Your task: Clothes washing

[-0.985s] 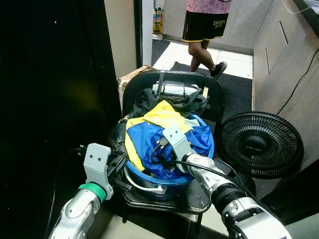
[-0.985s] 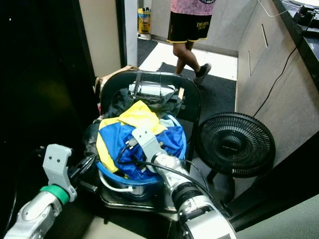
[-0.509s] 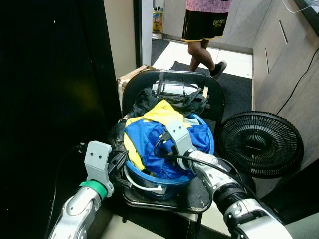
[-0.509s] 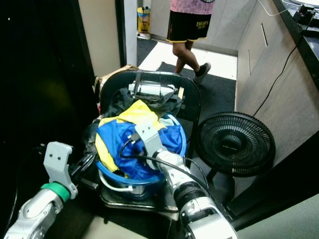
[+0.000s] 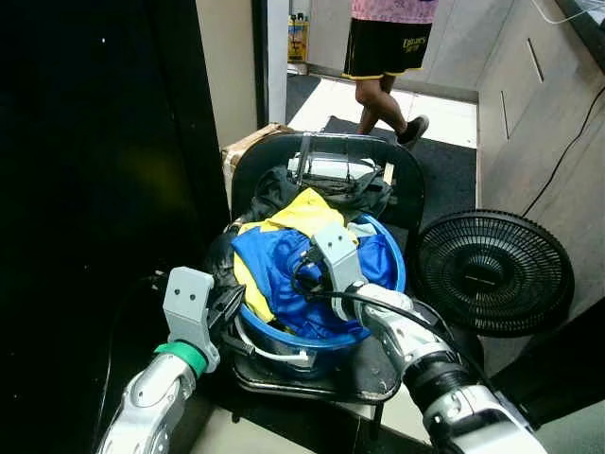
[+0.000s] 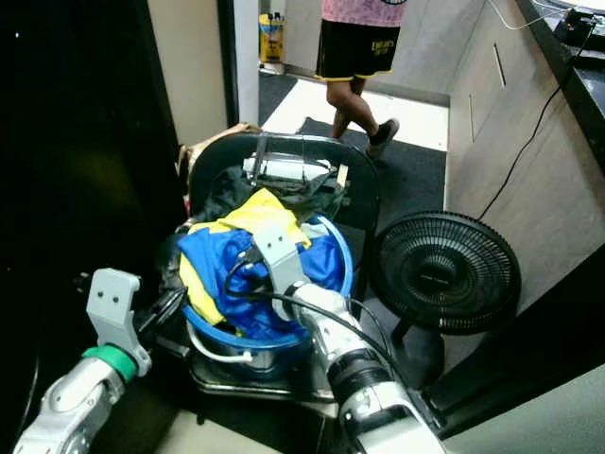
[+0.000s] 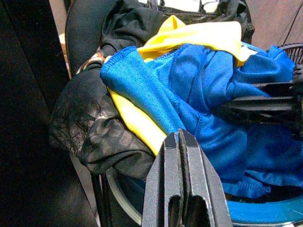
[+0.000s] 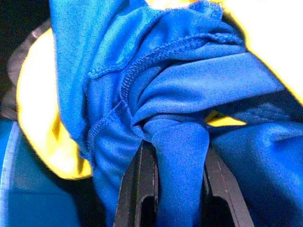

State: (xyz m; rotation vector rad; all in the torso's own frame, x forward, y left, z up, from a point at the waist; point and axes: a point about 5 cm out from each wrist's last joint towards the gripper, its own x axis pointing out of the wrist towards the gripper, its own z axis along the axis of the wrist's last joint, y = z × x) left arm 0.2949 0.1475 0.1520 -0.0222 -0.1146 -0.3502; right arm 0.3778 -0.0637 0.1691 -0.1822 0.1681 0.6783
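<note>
My right gripper [image 8: 173, 189] is buried in the blue shirt [image 5: 284, 270], fingertips hidden under a fold clamped between them. The shirt lies heaped in the blue basin [image 5: 383, 303] on the chair [image 5: 326, 156], basin bottom out of sight. My left gripper [image 7: 179, 189] is pressed closed, empty, at the basin's near rim. Since a second ago my right gripper has risen a little.

right gripper [image 6: 248, 276] sunk in blue and yellow garment [image 6: 227, 255] filling blue basin [image 6: 336, 284]
</note>
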